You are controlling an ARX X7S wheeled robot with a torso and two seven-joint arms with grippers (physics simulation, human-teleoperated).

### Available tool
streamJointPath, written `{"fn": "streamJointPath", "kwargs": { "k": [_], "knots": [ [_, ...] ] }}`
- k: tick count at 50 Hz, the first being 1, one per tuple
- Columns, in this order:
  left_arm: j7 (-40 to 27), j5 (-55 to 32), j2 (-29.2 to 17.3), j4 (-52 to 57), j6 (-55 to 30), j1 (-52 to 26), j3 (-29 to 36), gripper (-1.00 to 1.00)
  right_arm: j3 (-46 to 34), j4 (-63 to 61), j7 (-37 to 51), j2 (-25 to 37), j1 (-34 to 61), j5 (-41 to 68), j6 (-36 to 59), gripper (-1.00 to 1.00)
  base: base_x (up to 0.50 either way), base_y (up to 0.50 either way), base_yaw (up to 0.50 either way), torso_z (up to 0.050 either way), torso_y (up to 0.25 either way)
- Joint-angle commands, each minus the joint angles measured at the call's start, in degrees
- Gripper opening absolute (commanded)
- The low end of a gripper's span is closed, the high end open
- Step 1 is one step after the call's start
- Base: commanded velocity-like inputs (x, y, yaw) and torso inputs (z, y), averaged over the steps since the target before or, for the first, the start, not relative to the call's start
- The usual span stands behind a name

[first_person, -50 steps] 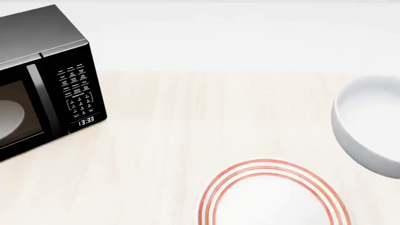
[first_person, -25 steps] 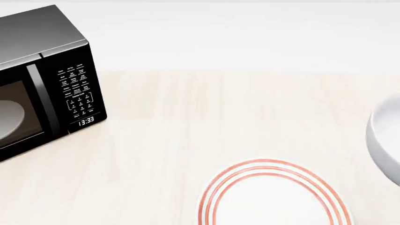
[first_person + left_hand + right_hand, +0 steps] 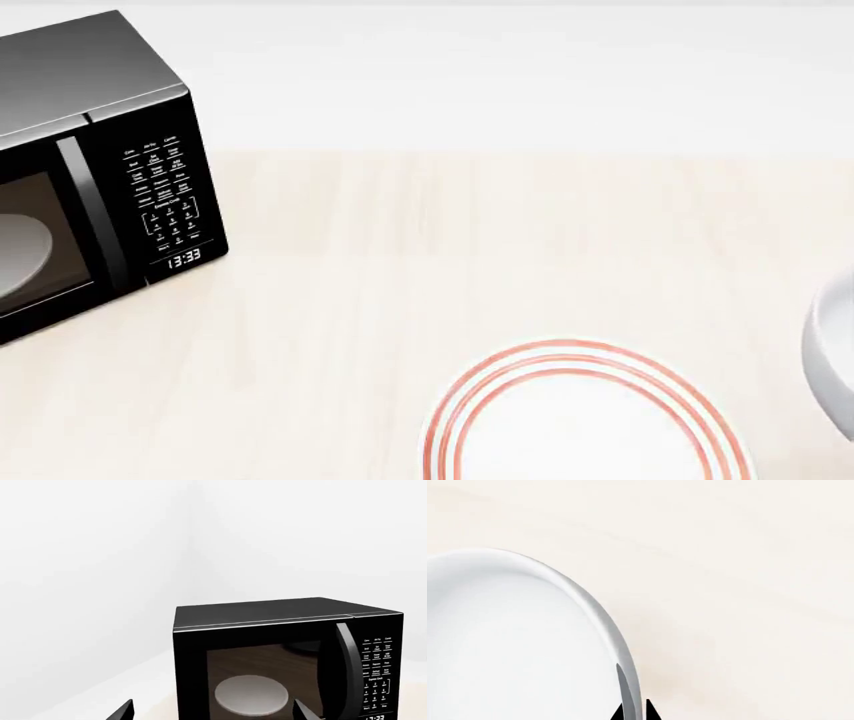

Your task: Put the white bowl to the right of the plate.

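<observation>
The white bowl (image 3: 833, 360) shows only as a sliver at the right edge of the head view, to the right of the plate (image 3: 581, 420), which lies at the table's front with red-orange rings round its rim. In the right wrist view the bowl (image 3: 514, 645) fills the lower left, and my right gripper (image 3: 634, 711) is shut on its rim, one dark fingertip each side of the wall. My left gripper (image 3: 213, 711) is open and empty, its two fingertips wide apart in front of the microwave. Neither gripper shows in the head view.
A black microwave (image 3: 94, 170) stands at the table's back left, door shut, a pale disc behind its glass; it also fills the lower right of the left wrist view (image 3: 287, 660). The light wooden table (image 3: 441, 250) runs back to a white wall.
The bowl has moved right and down in the head view, from well in view to almost out of frame at the right edge. The plate and microwave have not moved.
</observation>
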Motion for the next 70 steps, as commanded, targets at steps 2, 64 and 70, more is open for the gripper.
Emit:
{"fn": "streamJointPath", "kwargs": {
  "k": [2,64,70],
  "knots": [
    [-0.3,0.14,-0.14,0.08,0.0,0.05,0.34,1.0,0.68,5.32,-3.59,-1.74,-2.43,-0.33,1.49,-1.0,0.0,0.0,0.0,0.0,0.005],
    [-1.29,-0.27,-0.87,0.45,0.14,0.42,0.94,1.0,-21.37,16.63,-14.71,-5.68,-2.44,11.06,0.83,1.0,0.0,0.0,0.0,0.0,0.0],
    [-1.39,-0.33,-0.92,0.69,0.07,0.53,1.04,1.0,-20.8,-9.9,-6.95,5.88,5.69,4.85,-16.02,1.0,0.0,0.0,0.0,0.0,0.0]
  ]
}}
